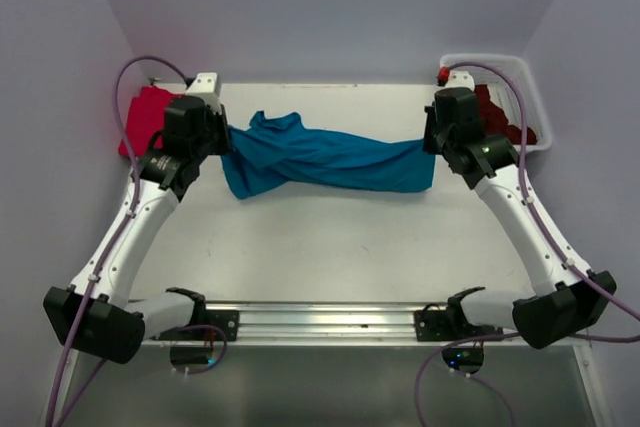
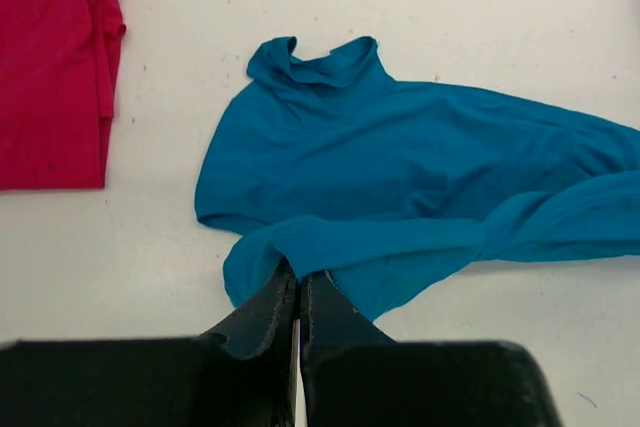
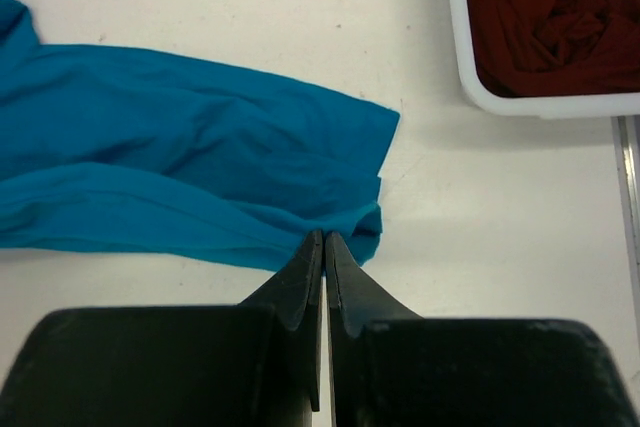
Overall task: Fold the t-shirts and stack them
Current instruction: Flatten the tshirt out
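Observation:
A teal blue t-shirt (image 1: pixel 320 159) hangs stretched and rumpled between my grippers over the far half of the table, collar at the left (image 2: pixel 320 62). My left gripper (image 2: pixel 297 282) is shut on a fold of its left edge (image 2: pixel 330 247). My right gripper (image 3: pixel 325 242) is shut on its lower right corner (image 3: pixel 365 222). A bright red t-shirt (image 1: pixel 142 119) lies folded at the far left, also in the left wrist view (image 2: pixel 50 87). Dark maroon t-shirts (image 3: pixel 550 17) lie heaped in the basket at the far right (image 1: pixel 500 112).
A white plastic basket (image 1: pixel 535 107) stands at the far right corner, its rim in the right wrist view (image 3: pixel 470 67). A metal rail (image 1: pixel 320 317) runs along the near table edge between the arm bases. Purple walls close in the back and sides.

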`<state>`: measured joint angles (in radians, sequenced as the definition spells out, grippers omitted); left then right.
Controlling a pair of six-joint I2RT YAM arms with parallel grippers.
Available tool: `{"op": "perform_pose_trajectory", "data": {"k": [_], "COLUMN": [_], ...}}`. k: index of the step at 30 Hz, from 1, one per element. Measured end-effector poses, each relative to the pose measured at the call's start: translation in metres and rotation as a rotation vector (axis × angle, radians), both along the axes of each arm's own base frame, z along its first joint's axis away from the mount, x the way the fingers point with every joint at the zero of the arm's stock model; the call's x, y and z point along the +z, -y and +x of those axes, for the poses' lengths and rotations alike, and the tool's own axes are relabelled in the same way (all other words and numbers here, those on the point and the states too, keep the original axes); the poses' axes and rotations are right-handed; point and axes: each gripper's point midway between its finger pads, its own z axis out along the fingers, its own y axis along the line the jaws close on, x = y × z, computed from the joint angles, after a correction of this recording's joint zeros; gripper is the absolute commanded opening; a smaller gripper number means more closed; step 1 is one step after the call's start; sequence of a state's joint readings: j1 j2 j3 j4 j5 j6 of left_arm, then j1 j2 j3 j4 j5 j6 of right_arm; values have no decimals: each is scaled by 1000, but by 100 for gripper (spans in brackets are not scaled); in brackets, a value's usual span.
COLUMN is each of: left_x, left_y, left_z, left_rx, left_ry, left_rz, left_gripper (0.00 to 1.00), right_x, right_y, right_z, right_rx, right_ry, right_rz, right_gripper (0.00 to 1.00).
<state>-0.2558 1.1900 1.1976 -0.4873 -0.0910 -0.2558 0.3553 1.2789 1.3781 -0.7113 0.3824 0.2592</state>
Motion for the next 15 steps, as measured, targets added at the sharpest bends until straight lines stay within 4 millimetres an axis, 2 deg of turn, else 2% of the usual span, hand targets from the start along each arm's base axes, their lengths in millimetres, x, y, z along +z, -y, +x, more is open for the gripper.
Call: {"op": "perform_pose_trajectory", "data": {"k": [2,4,5,11,12,15], "left_x": [9,34,52,184,201,245], "left_y": [1,0,-1,-11,-14,-22], "left_z": [-9,-22,-31,-86,-98,-129], "left_rx": [-11,-20,-24,-56,-62,-68], "left_ry": [16,85,134,485,532,649], "left_rz": [-18,-45,-60,-142,-147,-162], "left_gripper": [0,0,0,0,0,0], "right_x": [5,21,33,140,154,176], "right_y": [-3,-5,-5,6,9,16], "right_z": [-10,-26,-34,-92,-101,-126], "right_rx": [22,53,66,145,155,183], "right_ry": [19,86,126,509,571,695], "right_rz": [24,61,80,218,232,252], "right_gripper": [0,0,0,0,0,0]}}
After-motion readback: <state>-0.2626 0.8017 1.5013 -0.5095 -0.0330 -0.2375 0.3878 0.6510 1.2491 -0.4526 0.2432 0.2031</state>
